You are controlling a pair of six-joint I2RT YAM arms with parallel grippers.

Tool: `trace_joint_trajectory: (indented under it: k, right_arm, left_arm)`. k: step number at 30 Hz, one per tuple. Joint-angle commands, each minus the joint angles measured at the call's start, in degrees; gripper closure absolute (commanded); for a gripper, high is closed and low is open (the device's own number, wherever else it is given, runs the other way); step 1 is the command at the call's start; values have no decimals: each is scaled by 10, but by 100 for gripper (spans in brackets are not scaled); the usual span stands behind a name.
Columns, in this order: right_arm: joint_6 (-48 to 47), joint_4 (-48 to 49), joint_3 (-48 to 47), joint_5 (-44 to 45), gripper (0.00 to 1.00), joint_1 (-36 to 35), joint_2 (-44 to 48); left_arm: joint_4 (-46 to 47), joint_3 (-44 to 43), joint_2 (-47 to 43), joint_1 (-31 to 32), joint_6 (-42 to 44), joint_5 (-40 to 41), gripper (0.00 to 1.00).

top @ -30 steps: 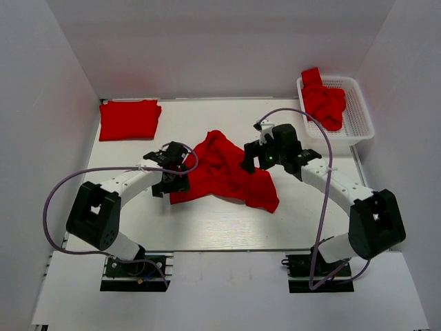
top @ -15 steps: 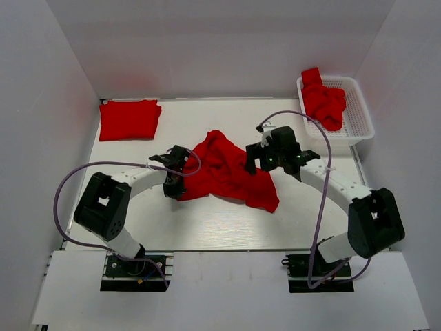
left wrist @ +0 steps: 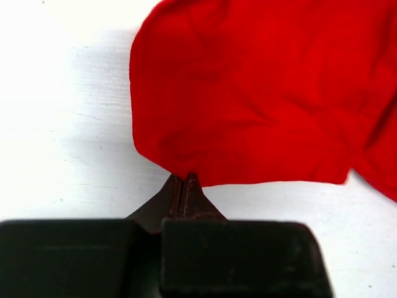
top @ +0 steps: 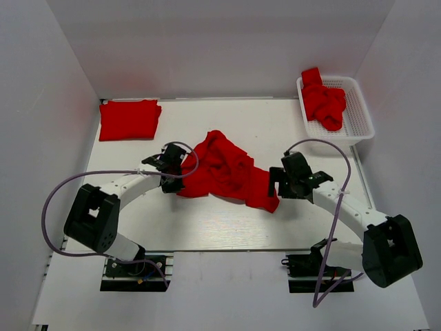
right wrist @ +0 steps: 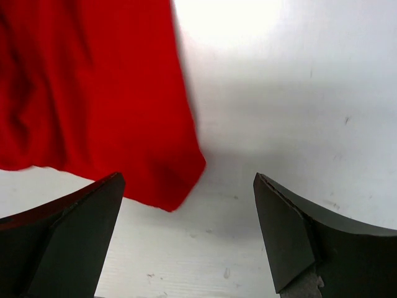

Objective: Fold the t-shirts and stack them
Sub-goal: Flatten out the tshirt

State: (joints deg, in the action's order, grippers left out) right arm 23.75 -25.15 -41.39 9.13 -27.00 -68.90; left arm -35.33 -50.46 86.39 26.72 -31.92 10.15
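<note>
Left hand (left wrist: 185, 181) tight on t-shirt (left wrist: 248, 93) edge

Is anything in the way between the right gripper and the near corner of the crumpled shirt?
Nothing visible. The open right gripper faces the crumpled t-shirt's near-right corner, with only white table between them.

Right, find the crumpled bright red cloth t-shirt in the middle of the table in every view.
Top external: crumpled bright red cloth t-shirt at picture centre, on the white tabletop.
Left wrist: upper right, its lower edge meeting the closed left fingers.
Right wrist: upper left, one corner lying between the open right fingers.
Shared landmark: the white tabletop bordering the shirt.
</note>
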Motion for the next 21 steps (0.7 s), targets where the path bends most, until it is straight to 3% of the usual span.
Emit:
trace_joint_trajectory:
  k: [1,13,17,18,20,21]
  right_arm:
    - [56,-10,31,-4,10,0,11]
    - [24,92,47,-52,12,-4,-75]
    - [24,112,54,-62,48,-5,-87]
    - [24,115,60,-78,66,-7,-88]
    - [21,126,62,-85,82,-5,-92]
    - [17,132,61,-103,100,-6,-94]
  left_arm:
    - [17,4,-37,-3,11,5,100]
    - [40,22,-53,-3,16,-7,100]
    - [40,22,-58,-3,16,-7,100]
    - [40,22,-58,-3,16,-7,100]
    - [33,16,-58,-3,16,-7,100]
    - [33,11,-63,-3,16,-7,100]
